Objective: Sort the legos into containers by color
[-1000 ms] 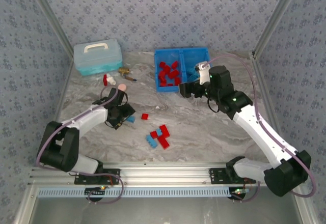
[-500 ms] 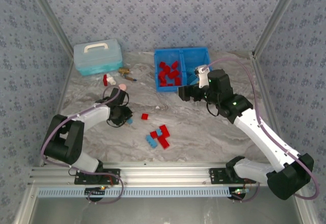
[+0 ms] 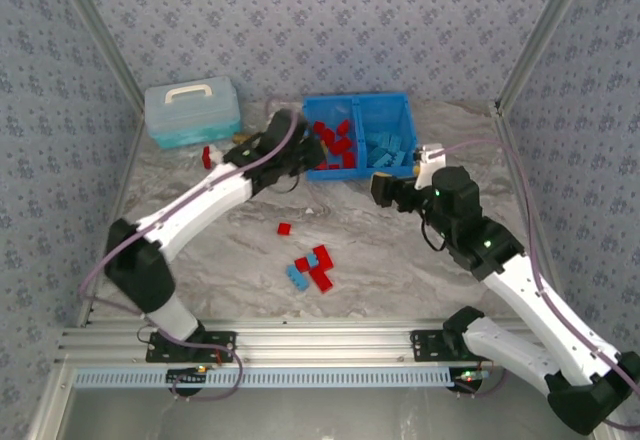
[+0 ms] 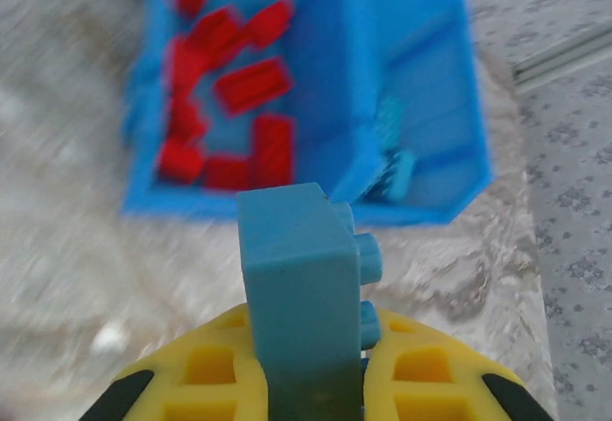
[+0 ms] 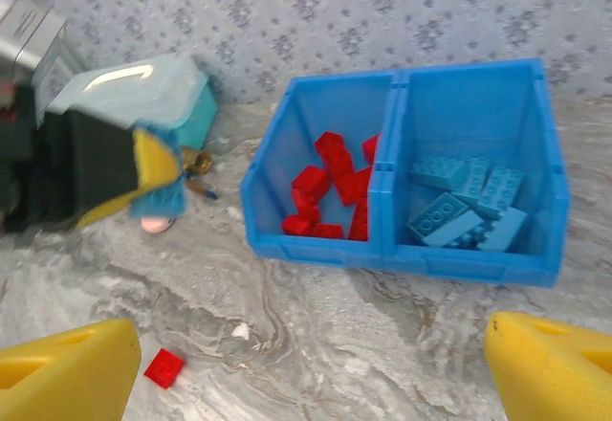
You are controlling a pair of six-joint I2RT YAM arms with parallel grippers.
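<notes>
Left hand (image 3: 287, 156) is clenched on a light blue brick (image 4: 292, 277) and hangs just beside the left wall of the blue bin (image 3: 357, 99), next to the red side. I'd carry it across the divider (image 5: 393, 153) until it's properly above the right compartment (image 5: 469, 115) with the other light blue ones, then let go from low so it doesn't bounce out. Right hand (image 5: 306, 368) sits wide open with nothing in it just in front of the bin, and a few red and blue bricks (image 3: 312, 268) wait on the worktop (image 3: 400, 250).
</notes>
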